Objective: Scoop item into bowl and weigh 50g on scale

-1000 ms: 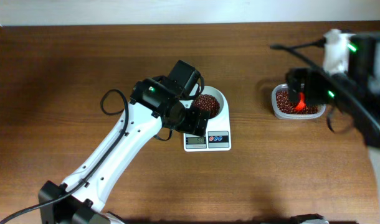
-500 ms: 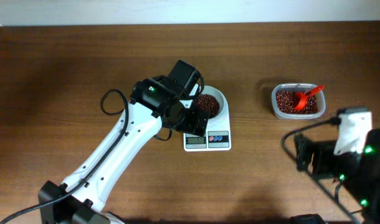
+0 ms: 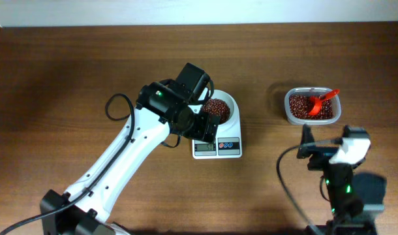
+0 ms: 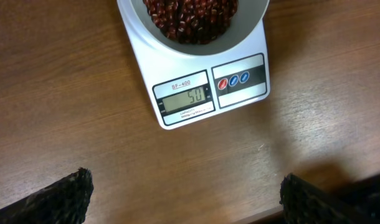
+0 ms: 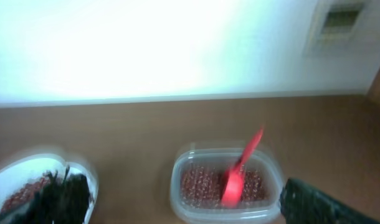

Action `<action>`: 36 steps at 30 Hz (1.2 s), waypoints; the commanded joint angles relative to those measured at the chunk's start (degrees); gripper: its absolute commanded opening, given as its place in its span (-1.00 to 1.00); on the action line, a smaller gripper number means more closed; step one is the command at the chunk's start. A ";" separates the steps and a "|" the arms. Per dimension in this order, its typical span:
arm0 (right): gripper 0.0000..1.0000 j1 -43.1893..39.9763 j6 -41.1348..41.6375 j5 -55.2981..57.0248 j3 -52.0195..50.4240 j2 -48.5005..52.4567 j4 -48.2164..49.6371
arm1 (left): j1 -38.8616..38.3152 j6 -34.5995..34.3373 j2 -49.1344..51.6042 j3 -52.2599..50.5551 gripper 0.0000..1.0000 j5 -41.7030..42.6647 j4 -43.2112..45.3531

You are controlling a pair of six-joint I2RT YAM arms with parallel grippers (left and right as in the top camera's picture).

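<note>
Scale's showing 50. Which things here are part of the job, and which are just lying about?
Job: beans, bowl, scale, red scoop, clear tub.
Lying about: only the left arm's cable loop.

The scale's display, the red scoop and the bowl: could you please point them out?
scale display (image 4: 185, 99), left wrist view, middle of the screen
red scoop (image 3: 325, 97), overhead view, on its handle
bowl (image 4: 249, 18), left wrist view, on its white wall
</note>
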 commanded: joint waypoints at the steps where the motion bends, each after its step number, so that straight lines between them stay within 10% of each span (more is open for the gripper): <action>1: 0.97 -0.46 0.39 0.09 -7.45 -7.80 5.14 | -0.22 -0.59 -0.39 0.39 0.98 -0.24 0.04; 36: 0.97 -0.55 0.37 0.33 -20.61 -18.56 4.87 | -0.22 -0.61 -0.39 0.39 0.98 -1.07 8.61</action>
